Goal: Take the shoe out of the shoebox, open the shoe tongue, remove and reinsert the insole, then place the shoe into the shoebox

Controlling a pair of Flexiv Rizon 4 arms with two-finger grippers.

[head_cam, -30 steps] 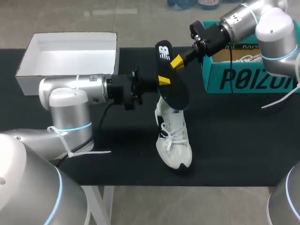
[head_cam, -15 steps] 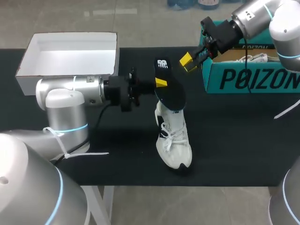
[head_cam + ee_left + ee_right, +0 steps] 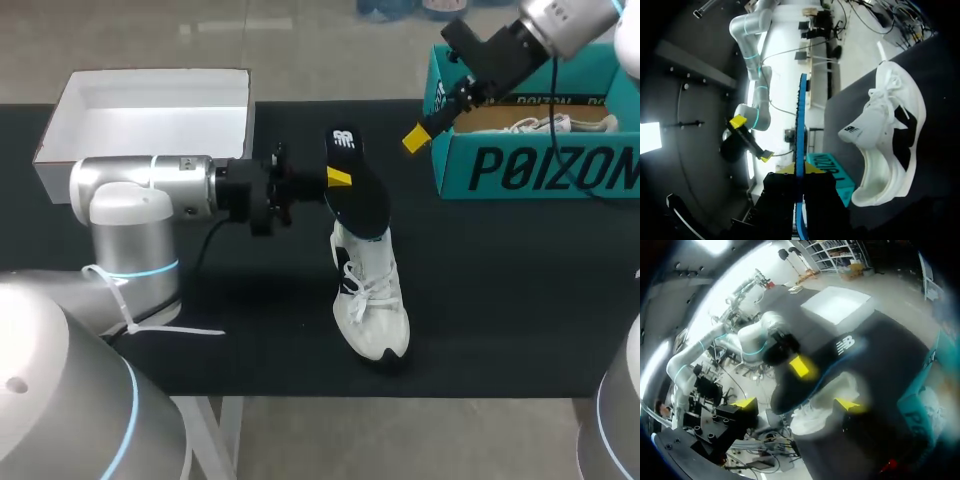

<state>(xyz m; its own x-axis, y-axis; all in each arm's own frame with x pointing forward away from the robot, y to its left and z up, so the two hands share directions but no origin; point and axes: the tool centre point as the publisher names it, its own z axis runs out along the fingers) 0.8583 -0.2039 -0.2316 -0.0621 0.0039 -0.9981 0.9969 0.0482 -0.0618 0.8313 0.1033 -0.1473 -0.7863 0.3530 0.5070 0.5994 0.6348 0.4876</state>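
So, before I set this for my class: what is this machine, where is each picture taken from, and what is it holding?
It is a robot with two arms at a black table. One picture looks down from above and behind it. The two round ones come from cameras on its wrists. The left end effector, that arm's yellow-tipped grasping part, is shut on a black insole, which appears edge-on in that arm's wrist view. The right end effector is open and empty, near a teal shoebox. A white shoe stands on the table, and a white box sits at the far left.
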